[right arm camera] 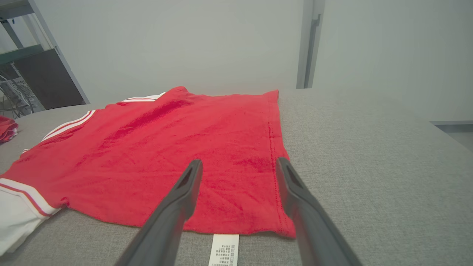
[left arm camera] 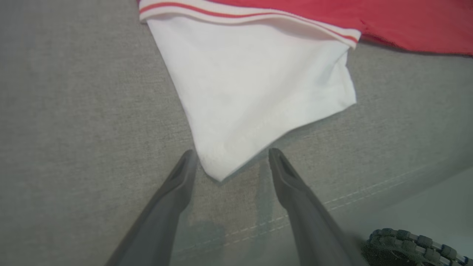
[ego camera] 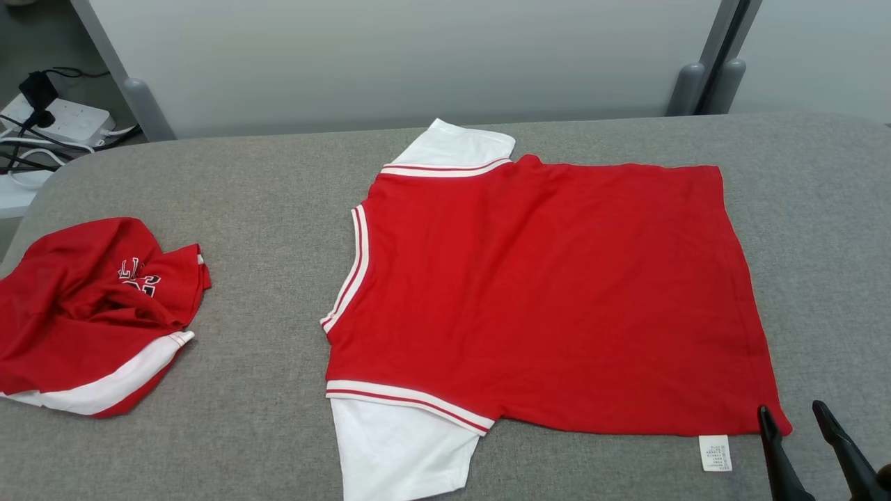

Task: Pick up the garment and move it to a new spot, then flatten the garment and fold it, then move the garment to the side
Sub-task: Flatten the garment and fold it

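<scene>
Grey table (ego camera: 243,209) with the red garment (ego camera: 543,292) spread flat at centre frame; a crumpled red shirt (ego camera: 83,306) lies at the left edge.
The left gripper (left arm camera: 231,150) is spread wide and empty, with the white sleeve (left arm camera: 251,81) corner between its fingers. The right gripper (ego camera: 791,408), lower right, is also wide and empty, beside the label (ego camera: 715,452).

Head high, wrists low, all sharing garment (ego camera: 543,299)
</scene>
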### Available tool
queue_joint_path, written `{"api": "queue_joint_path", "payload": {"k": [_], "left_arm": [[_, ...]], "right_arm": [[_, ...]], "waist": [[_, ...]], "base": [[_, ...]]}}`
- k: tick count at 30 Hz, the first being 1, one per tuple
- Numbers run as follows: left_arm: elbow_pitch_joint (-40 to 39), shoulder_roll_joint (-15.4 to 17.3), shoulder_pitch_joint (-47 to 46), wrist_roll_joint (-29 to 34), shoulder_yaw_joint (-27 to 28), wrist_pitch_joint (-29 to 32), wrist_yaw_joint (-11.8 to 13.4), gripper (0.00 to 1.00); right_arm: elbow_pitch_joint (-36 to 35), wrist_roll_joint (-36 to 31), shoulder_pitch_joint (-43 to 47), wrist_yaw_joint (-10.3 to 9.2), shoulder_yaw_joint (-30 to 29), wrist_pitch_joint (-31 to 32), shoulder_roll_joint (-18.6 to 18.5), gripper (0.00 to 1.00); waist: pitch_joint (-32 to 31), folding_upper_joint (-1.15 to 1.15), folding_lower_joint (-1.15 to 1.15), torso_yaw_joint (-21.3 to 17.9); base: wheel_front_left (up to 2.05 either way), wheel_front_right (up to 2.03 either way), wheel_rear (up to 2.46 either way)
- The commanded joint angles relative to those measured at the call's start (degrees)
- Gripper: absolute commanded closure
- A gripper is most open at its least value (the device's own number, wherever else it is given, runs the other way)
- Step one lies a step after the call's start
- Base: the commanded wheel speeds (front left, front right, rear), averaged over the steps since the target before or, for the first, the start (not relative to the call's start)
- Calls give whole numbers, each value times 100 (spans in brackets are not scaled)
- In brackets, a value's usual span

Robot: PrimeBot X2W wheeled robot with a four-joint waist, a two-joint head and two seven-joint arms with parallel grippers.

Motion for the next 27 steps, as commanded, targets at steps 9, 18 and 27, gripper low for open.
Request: {"api": "queue_joint_path", "payload": {"k": [9, 18, 27], "left_arm": [[194, 84, -403, 149, 104, 10, 118, 65], [191, 193, -385, 132, 88, 22, 110, 100], [-316, 514, -282, 284, 186, -28, 287, 100]], "right_arm": [[-216, 93, -219, 7, 135, -81, -235, 0], [-171, 87, -155, 7, 59, -81, -268, 0], [477, 170, -199, 7, -184, -81, -318, 0]], "waist": [[35, 0, 0, -39], [14, 0, 0, -3], [102, 0, 0, 92]], "base": [[0, 0, 0], [0, 0, 0], [0, 0, 0]]}}
